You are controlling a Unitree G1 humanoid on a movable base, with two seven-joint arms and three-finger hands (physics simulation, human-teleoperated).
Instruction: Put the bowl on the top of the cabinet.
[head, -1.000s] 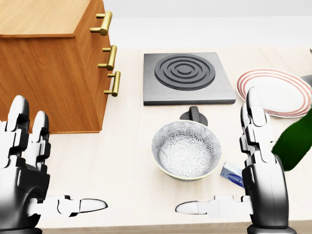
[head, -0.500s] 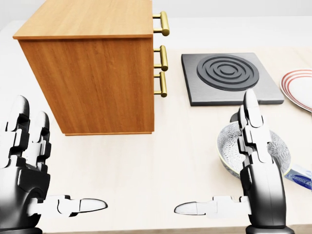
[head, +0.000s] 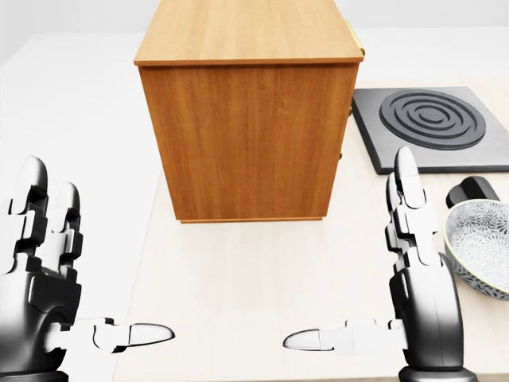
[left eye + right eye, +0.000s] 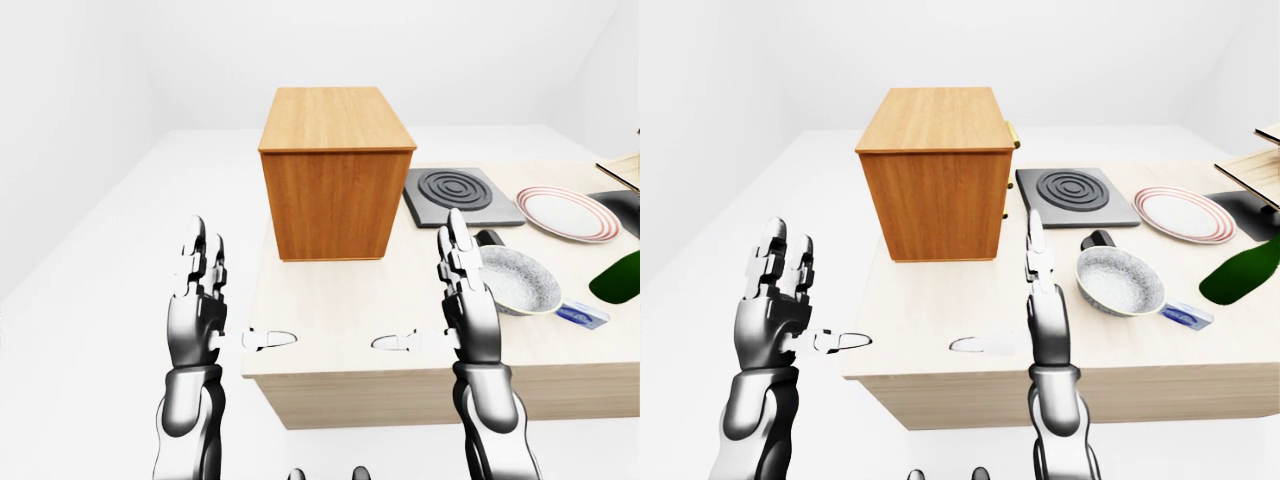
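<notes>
Right-eye view: bowl (image 4: 1121, 281) sits on table (image 4: 940, 330) right of cabinet (image 4: 935, 190), both hands, left hand (image 4: 775, 310) and right hand (image 4: 1045, 320), spread wide and empty; bowl probably rigid, glazed, slippery, breakable, so grip its rim.

**Bright, even, shadow-light render**

Soft diffuse light fills all three views, with no visible source. The cabinet (image 3: 246, 119) casts only a faint shadow at its base. Metal hands show mild glossy highlights. Everything is sharp, without blur or edge distortion.

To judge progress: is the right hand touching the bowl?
Apart. The right-eye view shows bare table between the right hand and the bowl.
</notes>
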